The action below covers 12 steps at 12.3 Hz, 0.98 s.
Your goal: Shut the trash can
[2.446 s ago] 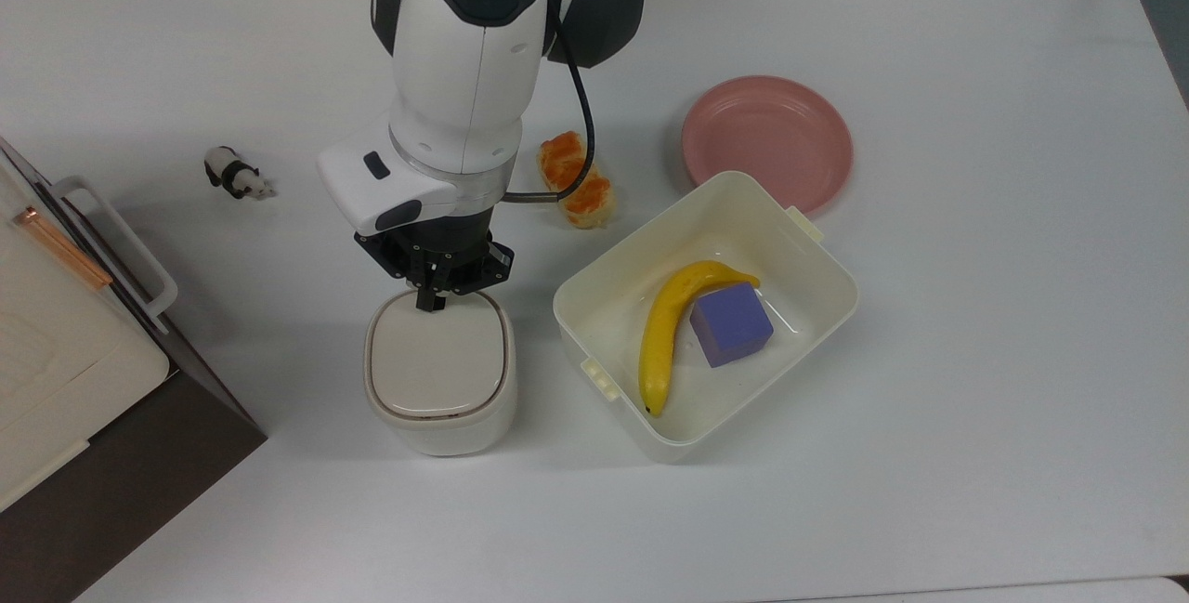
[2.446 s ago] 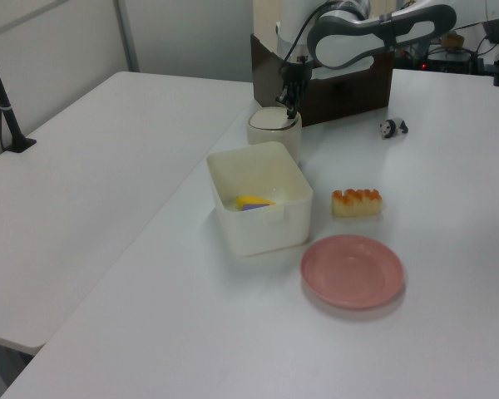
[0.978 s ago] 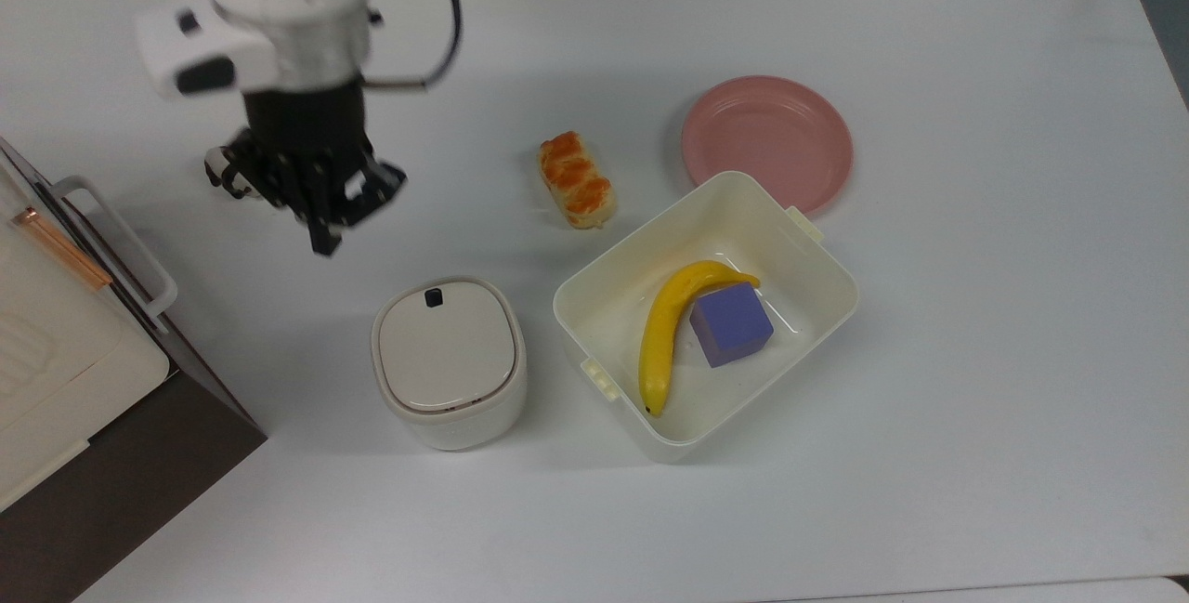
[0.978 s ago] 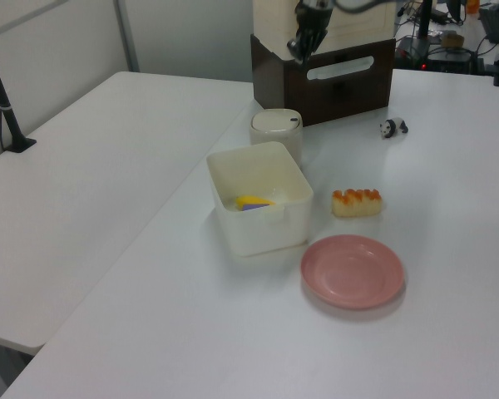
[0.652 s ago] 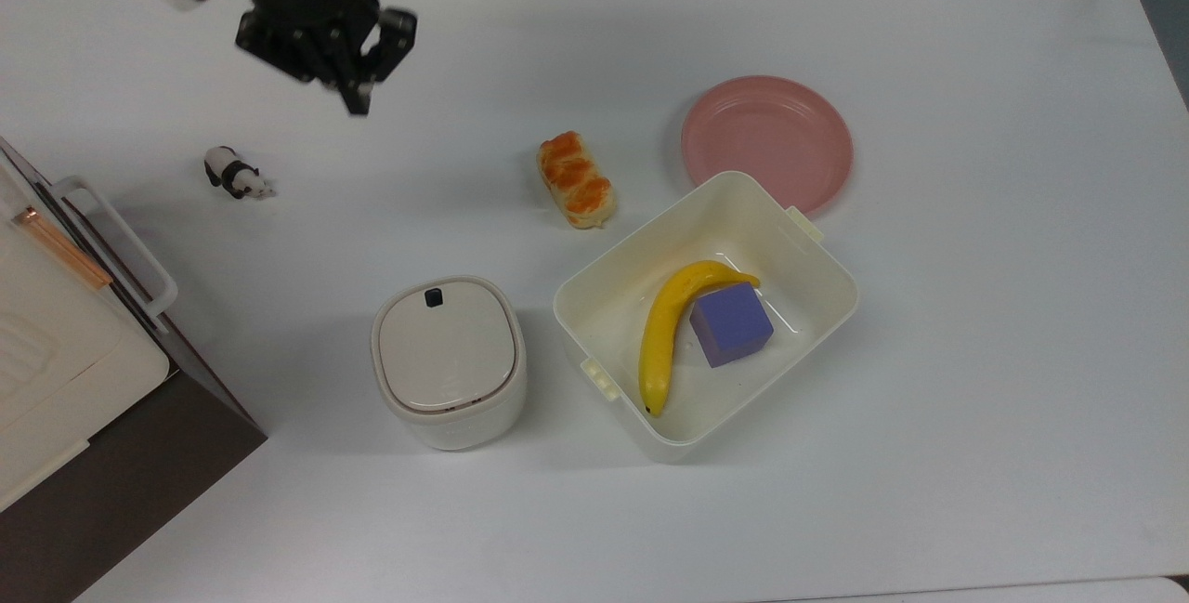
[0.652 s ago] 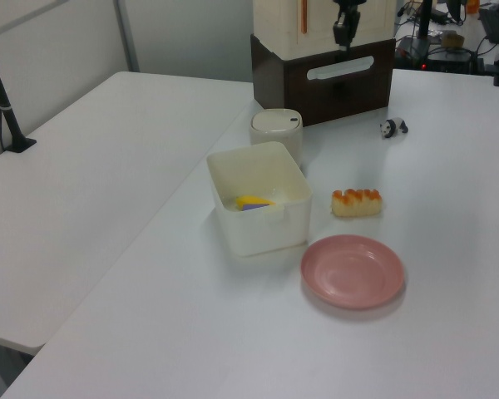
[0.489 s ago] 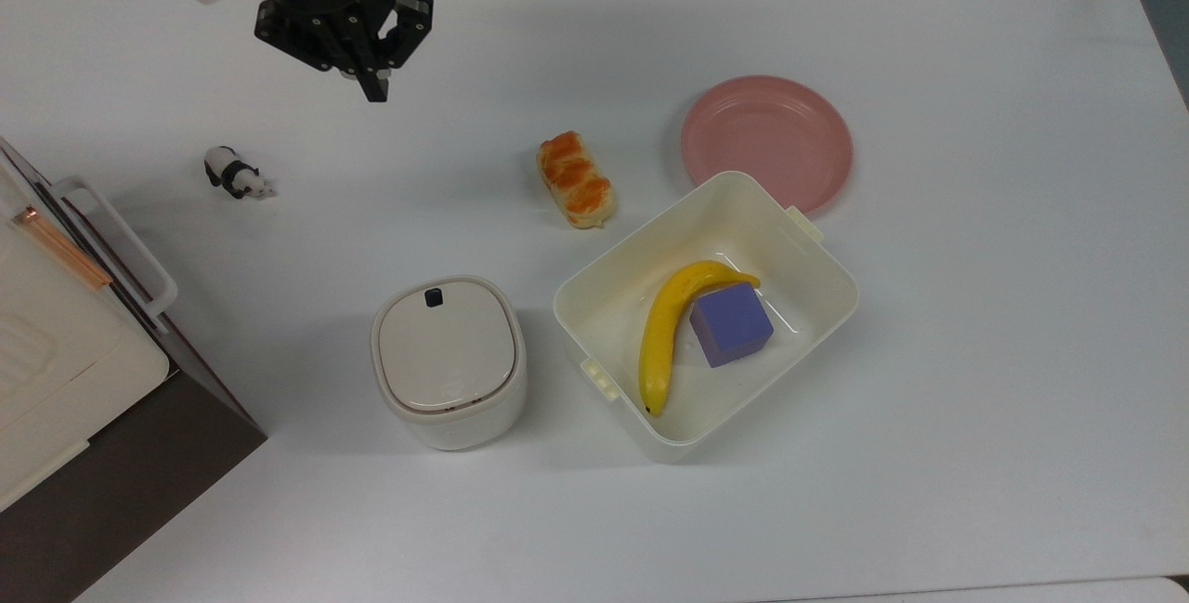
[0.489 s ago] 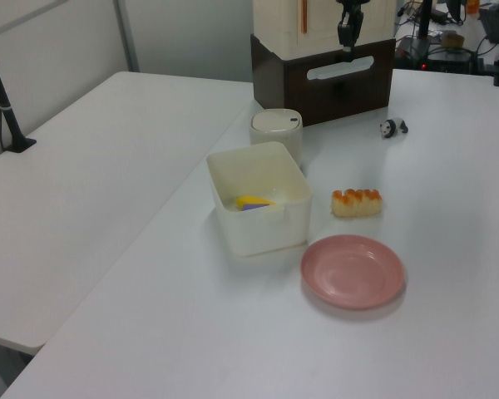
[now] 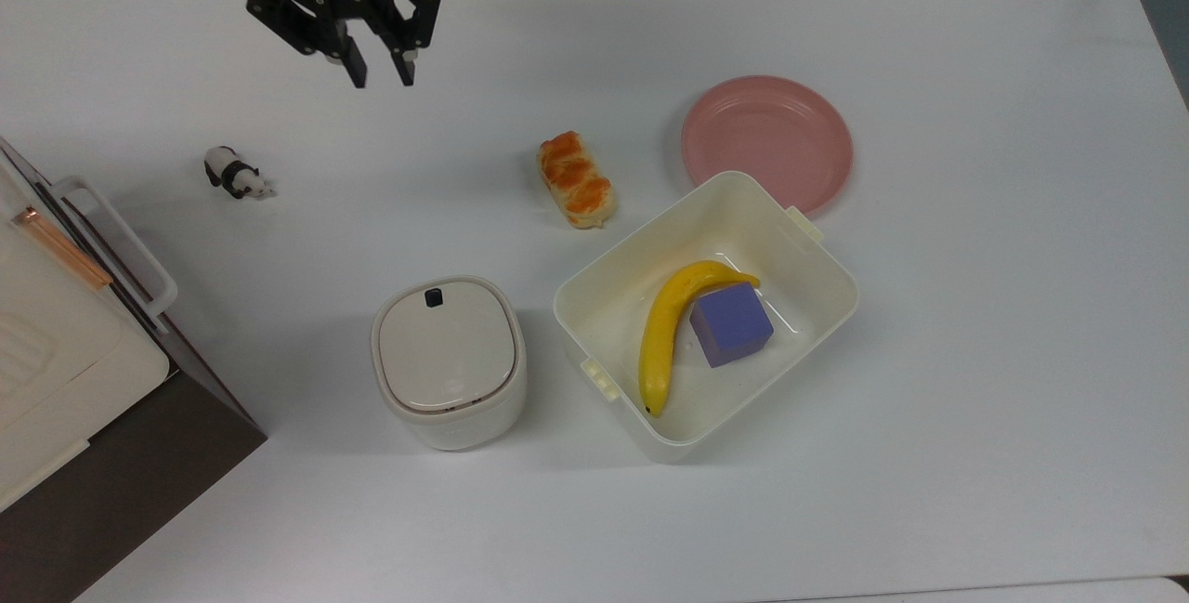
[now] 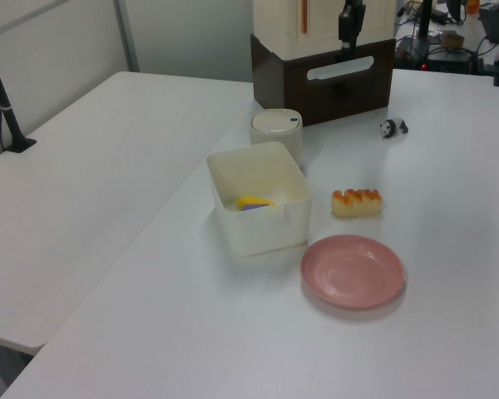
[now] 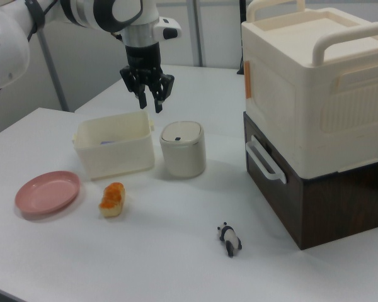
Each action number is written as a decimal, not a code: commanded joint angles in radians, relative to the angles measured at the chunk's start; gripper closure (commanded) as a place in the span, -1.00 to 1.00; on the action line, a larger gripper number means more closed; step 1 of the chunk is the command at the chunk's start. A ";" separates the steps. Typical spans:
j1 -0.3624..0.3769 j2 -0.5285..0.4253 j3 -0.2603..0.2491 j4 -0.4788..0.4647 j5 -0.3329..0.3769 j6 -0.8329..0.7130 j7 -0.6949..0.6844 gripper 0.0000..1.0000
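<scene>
Trash can (image 9: pixel 449 361) sits on the white table (image 9: pixel 975 306) toward the top view's lower left, just beside the cream tub (image 9: pixel 817 255) on the top view's right and near the big white-and-brown appliance (image 9: pixel 56 361) on the top view's left. Lid lies flat and flush on the rim all round, black button (image 9: pixel 433 296) on its far edge. Reads as closed.

Gripper (image 9: pixel 379 75) is up in the air near the top view's upper-left edge, well apart from the can, fingers spread with a clear gap, nothing held. In the right view it hangs above the tub and the can (image 11: pixel 183 148), touching neither.

Judgement: closing step looks done; arm is in the retreat phase. Next move calls for nothing on the lid beyond maybe a check that it's latched, which I can't confirm from here. If it pops, press down on the lid centre, not the button.

Clutter, untouched: banana (image 9: pixel 664 324) and purple block (image 9: pixel 731 324) in the tub, pink plate (image 9: pixel 767 140) just behind it, pastry (image 9: pixel 577 178), toy panda (image 9: pixel 235 174) to the top view's left.
</scene>
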<state>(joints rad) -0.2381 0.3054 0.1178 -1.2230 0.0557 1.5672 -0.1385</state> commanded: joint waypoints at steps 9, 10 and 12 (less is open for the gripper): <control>0.068 -0.097 -0.058 -0.056 -0.022 -0.041 0.052 -1.00; 0.083 -0.097 -0.063 -0.067 -0.034 -0.039 0.077 -1.00; 0.085 -0.104 -0.063 -0.079 -0.039 -0.035 0.077 -1.00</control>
<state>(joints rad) -0.1856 0.2420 0.0873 -1.2484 0.0324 1.5297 -0.0872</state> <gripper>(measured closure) 0.000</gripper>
